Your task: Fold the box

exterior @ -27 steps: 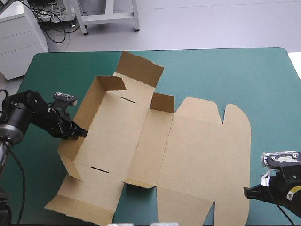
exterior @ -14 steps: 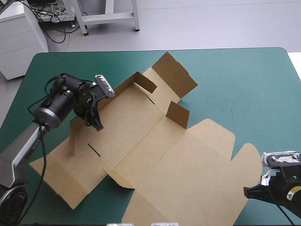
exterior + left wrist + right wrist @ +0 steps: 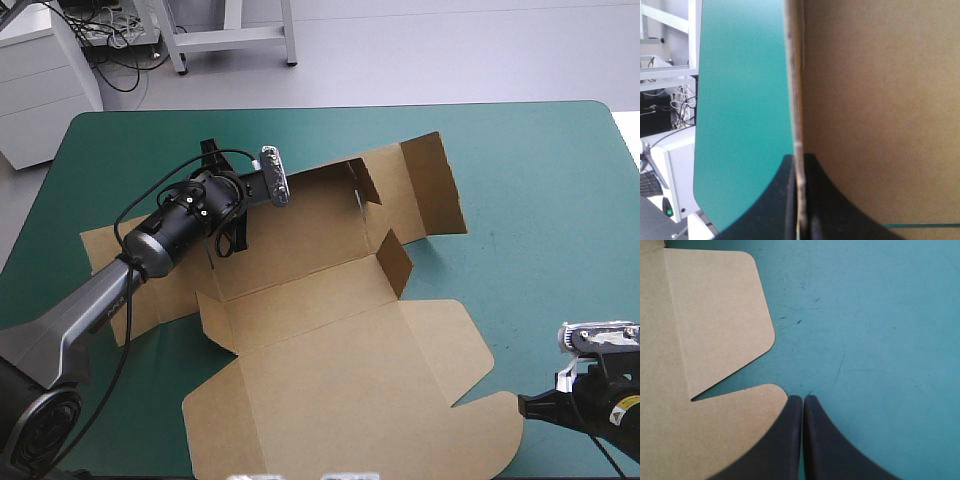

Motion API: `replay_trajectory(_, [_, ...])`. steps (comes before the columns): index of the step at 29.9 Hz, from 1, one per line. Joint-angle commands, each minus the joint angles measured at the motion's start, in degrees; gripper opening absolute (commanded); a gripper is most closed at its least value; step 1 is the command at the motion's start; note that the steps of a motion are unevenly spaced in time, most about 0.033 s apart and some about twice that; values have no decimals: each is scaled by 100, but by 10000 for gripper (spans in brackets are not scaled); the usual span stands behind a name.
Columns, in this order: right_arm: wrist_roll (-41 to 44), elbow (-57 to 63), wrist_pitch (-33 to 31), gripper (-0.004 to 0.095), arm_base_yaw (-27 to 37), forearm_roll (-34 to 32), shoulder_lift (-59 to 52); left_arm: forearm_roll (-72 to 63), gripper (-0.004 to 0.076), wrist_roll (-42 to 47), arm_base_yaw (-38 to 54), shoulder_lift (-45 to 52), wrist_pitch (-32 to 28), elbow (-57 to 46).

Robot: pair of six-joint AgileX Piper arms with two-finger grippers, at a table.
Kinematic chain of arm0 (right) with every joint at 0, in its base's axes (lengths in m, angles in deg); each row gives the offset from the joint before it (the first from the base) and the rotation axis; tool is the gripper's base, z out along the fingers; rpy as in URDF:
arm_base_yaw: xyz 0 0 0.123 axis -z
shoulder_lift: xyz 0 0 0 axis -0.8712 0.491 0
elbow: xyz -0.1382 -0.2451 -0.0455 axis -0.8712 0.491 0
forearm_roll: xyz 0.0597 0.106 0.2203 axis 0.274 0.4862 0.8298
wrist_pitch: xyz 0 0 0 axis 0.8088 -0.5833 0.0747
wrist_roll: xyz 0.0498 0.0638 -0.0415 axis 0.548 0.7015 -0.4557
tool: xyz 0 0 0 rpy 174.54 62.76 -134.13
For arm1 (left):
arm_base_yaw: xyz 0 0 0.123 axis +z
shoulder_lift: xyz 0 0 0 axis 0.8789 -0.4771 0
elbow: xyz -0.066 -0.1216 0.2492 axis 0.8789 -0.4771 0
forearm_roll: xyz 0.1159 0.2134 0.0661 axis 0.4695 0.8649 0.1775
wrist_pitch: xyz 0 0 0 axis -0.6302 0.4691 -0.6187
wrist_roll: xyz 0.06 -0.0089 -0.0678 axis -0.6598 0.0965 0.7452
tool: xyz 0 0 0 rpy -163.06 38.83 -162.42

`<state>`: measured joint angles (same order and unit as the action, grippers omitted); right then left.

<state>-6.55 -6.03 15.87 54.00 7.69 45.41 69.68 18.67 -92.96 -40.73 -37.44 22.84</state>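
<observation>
High view, box [image 3: 340, 380]: one sheet of brown board lies open across the middle of the table [image 3: 540, 160]. Its side flaps are partly raised toward the far edge, and the lid panel is flat toward the near edge.
High view, left gripper [image 3: 225, 243]: sits at the box's left part, over a fold.
High view, right gripper [image 3: 528, 407]: near the table's near right corner, just beside the lid's rounded tab.
Left wrist view, left gripper [image 3: 799, 200]: clenched on the box [image 3: 880, 100], with a board edge running up between the two fingers.
Right wrist view, right gripper [image 3: 803, 435]: fingers pressed together, holding nothing. The box [image 3: 705, 315] lies just beside it, and contact cannot be told.
Handling: probably light and stiff, bending only along its creases and apt to slide on the cover.
Where to hold: pinch a panel's free edge near a crease, with the far side pinned down.
</observation>
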Motion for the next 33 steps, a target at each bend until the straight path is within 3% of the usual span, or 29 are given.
replay_trajectory(1, [-10,-130,230,-6,45,31,52,400,-32,199,-305,278,-207,200])
replay_trajectory(6, [129,-130,230,-6,45,0,52,1184,-33,722,-832,375,-292,68])
replay_trajectory(10, [232,-130,241,-6,45,0,62,2344,-32,1630,-1335,615,-683,-415])
replay_trajectory(16, [291,-130,319,-6,45,0,62,4237,-32,3156,-1978,1016,-744,-1370])
replay_trajectory(25, [529,-130,490,-6,45,-190,126,6939,-32,5740,-2905,1243,62,-2707])
replay_trajectory(33, [662,-619,737,-6,45,-265,1108,6898,-32,5973,-3104,1221,163,-2956])
